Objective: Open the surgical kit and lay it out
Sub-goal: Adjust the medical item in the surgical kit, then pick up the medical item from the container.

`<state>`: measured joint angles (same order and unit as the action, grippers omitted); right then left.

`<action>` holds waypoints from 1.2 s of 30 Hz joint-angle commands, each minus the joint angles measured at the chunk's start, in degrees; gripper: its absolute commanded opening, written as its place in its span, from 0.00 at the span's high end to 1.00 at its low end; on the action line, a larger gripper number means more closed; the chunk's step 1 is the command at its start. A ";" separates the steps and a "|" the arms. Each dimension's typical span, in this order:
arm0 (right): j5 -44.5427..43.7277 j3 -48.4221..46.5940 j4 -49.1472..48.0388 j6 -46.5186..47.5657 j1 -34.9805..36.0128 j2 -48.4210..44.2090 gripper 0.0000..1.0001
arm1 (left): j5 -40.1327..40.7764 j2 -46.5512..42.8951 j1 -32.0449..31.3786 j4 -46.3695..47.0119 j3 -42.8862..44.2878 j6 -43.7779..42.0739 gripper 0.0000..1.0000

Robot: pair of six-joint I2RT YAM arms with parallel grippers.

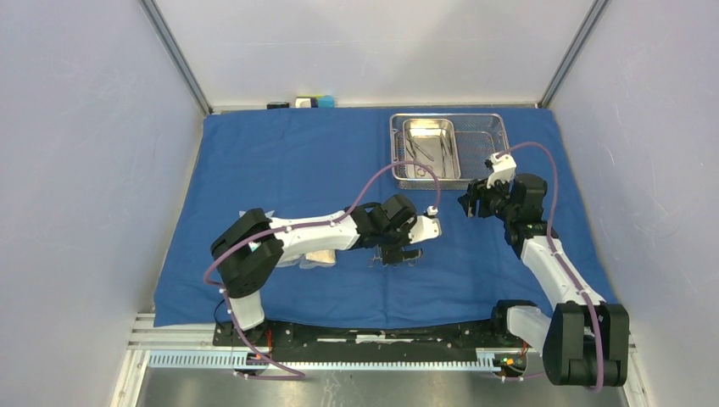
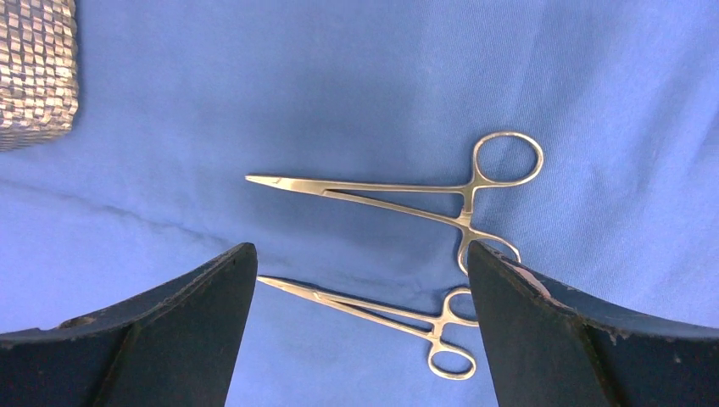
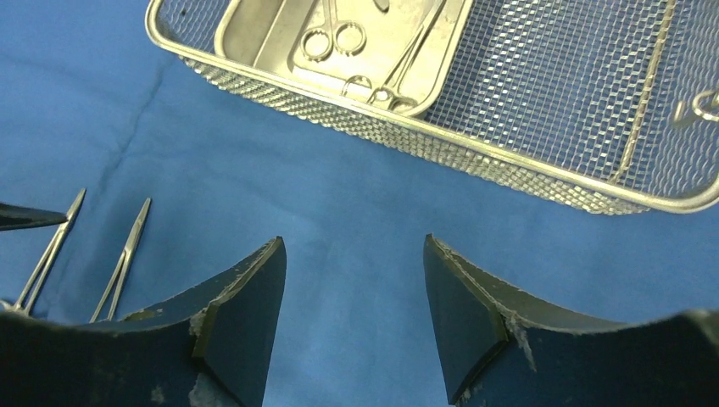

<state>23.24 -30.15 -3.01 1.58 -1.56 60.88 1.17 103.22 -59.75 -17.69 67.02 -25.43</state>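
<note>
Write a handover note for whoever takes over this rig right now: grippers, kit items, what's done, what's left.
Left gripper: open, empty, above two slim steel scissor-like instruments lying side by side on the cloth.
Right gripper: open, empty, over bare cloth in front of the rectangular steel mesh tray.
Large blue cloth wrap: spread flat. The tray sits on it at the far right, and its inner steel pan holds more instruments. Pale packets lie partly hidden under the left arm.
Done: wrap opened, two instruments out.
Left: lay out the pan's instruments.
</note>
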 commanded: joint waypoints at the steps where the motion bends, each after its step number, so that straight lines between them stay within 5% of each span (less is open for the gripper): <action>1: -1.02 -6.27 -2.35 0.19 -0.07 2.92 0.31 | -0.65 -5.28 0.83 0.99 3.29 1.36 0.00; 12: -8.29 -23.41 -2.95 3.21 7.36 19.28 0.27 | 1.98 -15.96 9.84 3.74 0.18 7.20 0.00; 21: -13.00 -47.81 6.79 5.52 12.70 44.36 0.35 | -4.89 -17.66 20.88 -6.46 4.73 11.30 0.00; 29: -11.24 -62.93 13.11 6.78 14.24 60.79 0.39 | -2.50 -19.23 22.17 -5.99 2.67 9.18 0.00; 36: -8.00 -63.47 12.13 6.29 14.91 64.73 0.39 | -2.79 -18.17 22.55 -5.69 2.67 9.39 0.00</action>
<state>12.99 -91.39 9.74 7.42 12.78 125.03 -1.56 86.56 -37.45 -24.01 69.14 -16.56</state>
